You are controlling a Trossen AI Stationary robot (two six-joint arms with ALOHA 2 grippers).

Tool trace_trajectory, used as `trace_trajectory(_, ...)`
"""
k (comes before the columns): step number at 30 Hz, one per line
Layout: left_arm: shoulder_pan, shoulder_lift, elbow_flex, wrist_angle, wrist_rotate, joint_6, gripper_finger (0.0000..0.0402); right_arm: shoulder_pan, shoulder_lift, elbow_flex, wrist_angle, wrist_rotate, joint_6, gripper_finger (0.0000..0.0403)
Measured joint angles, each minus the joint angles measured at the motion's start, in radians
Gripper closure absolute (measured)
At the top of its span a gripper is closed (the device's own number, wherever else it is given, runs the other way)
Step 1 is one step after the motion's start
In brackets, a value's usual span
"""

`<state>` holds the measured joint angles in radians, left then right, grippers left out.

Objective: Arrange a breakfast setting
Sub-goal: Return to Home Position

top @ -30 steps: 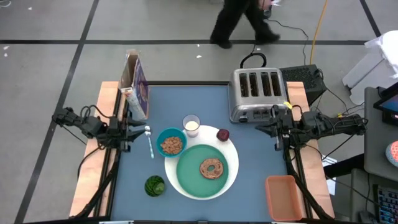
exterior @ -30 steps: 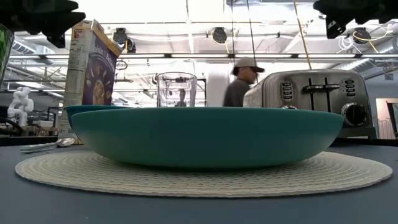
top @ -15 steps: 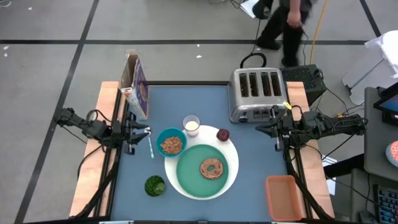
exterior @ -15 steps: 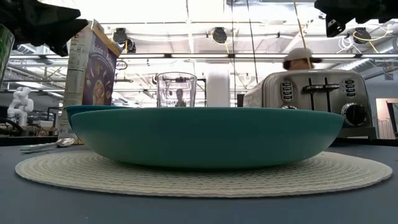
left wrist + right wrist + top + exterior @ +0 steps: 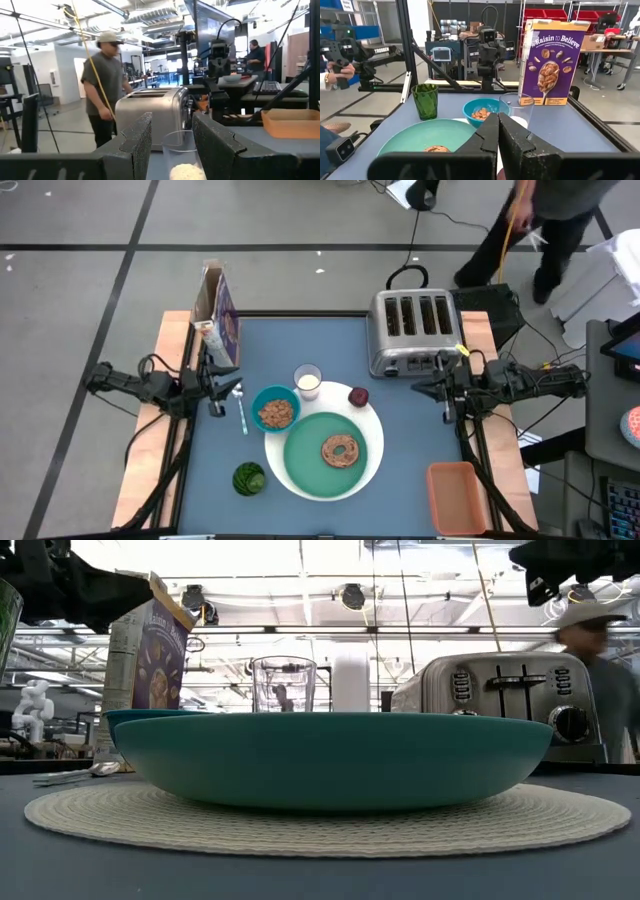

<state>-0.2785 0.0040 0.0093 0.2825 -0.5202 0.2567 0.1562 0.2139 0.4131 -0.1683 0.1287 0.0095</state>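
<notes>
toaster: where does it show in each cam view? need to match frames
High view: toaster at the table's far edge, right of centre.
Low view: right background, behind the teal plate.
Left wrist view: centre, just behind the glass of milk.
Right wrist view: not in it.
Shared landmark: the glass of milk, seen in all four views.

One camera hangs overhead, looking straight down on the whole desk (image 5: 300, 345). Another sits at desk level, close against the teal plate (image 5: 330, 755), facing the toaster (image 5: 500, 690). Both wrist cameras look inward across the desk from opposite sides, sharing the glass (image 5: 175, 150).
</notes>
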Motion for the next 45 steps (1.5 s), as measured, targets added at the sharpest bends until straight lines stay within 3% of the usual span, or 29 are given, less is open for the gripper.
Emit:
trace_trajectory(14, 0.025, 0.0, 0.0, -0.036, 0.031, -0.031, 0.0254, 0.0, -0.21, -0.229, 0.141, 0.001, 0.006, 0.0403)
trace_trajectory(24, 0.025, 0.0, 0.001, -0.055, 0.033, -0.056, 0.0254, 0.0, -0.212, -0.308, 0.162, 0.005, 0.032, 0.0403)
trace_trajectory(31, 0.025, 0.0, 0.001, -0.055, 0.033, -0.053, 0.0254, -0.001, -0.211, -0.378, 0.284, 0.007, -0.004, 0.0403)
trace_trajectory(45, 0.025, 0.0, 0.001, -0.097, 0.033, -0.058, 0.0254, 0.0, -0.211, -0.395, 0.233, 0.033, 0.005, 0.0403)
